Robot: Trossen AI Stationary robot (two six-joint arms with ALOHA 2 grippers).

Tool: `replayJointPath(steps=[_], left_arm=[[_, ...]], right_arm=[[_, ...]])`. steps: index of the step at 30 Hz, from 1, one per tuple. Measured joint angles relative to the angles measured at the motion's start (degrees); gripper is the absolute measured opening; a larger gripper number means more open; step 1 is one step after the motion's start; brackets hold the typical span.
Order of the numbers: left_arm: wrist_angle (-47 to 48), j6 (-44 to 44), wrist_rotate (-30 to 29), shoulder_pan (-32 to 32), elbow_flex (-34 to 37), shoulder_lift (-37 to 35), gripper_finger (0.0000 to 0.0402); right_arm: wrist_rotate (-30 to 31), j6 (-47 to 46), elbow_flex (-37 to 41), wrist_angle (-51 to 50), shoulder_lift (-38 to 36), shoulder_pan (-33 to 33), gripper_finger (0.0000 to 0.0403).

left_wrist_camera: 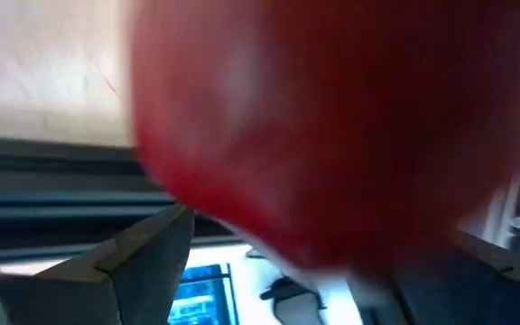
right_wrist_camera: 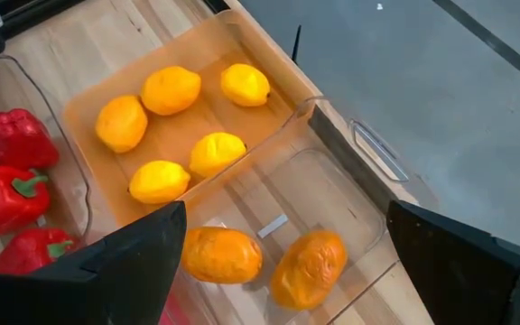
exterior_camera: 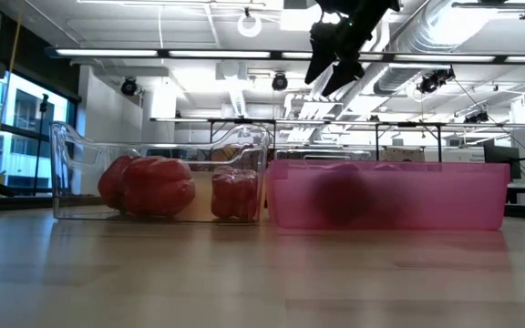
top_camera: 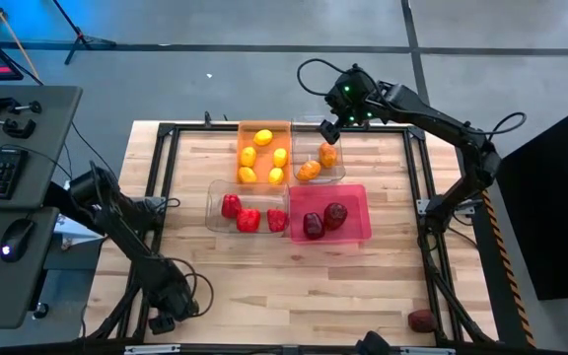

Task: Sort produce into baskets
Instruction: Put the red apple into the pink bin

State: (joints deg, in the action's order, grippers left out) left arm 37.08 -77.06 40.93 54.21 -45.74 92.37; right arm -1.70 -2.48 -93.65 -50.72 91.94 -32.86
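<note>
My right gripper [top_camera: 329, 128] [right_wrist_camera: 285, 215] is open and empty, high above the clear basket [top_camera: 335, 174] that holds two orange pieces [right_wrist_camera: 310, 266]. My left gripper [top_camera: 163, 320] is at the table's near left corner, open near a bright red piece [left_wrist_camera: 332, 126] that fills its wrist view. The orange basket [top_camera: 241, 148] holds several yellow pieces [right_wrist_camera: 170, 88]. A second clear basket [top_camera: 213, 202] holds three red peppers [top_camera: 249, 219]. The pink basket [top_camera: 358, 197] holds two maroon pieces [top_camera: 323, 221]. My left gripper has the red piece [left_wrist_camera: 242, 217] close in front of its camera; one dark finger [left_wrist_camera: 143, 257] shows beside it.
A maroon piece [top_camera: 421, 319] lies on the table's near right corner, beside the black frame rail [top_camera: 432, 247]. A desk with keyboard and mouse [top_camera: 8, 187] stands left of the table. Bare wood [top_camera: 284, 286] lies between the baskets and the near edge.
</note>
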Motion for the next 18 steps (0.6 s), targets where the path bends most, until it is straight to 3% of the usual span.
replayJointPath(steps=[6,10,18], left_arm=[[0.3,1.4,-0.9,-0.2,0.0,2.9,0.0336],[0.7,3.2,-4.7,-0.6,0.0,2.4,0.0336],[8.6,9.0,-9.9,-1.4,0.0,-5.3,0.0336]], right_arm=[[0.0,0.0,0.0,-0.1,0.0,0.0,0.0371],[0.0,0.0,0.0,-0.1,0.0,0.0,0.0371],[0.0,0.0,0.0,-0.1,0.0,0.0,0.0371]])
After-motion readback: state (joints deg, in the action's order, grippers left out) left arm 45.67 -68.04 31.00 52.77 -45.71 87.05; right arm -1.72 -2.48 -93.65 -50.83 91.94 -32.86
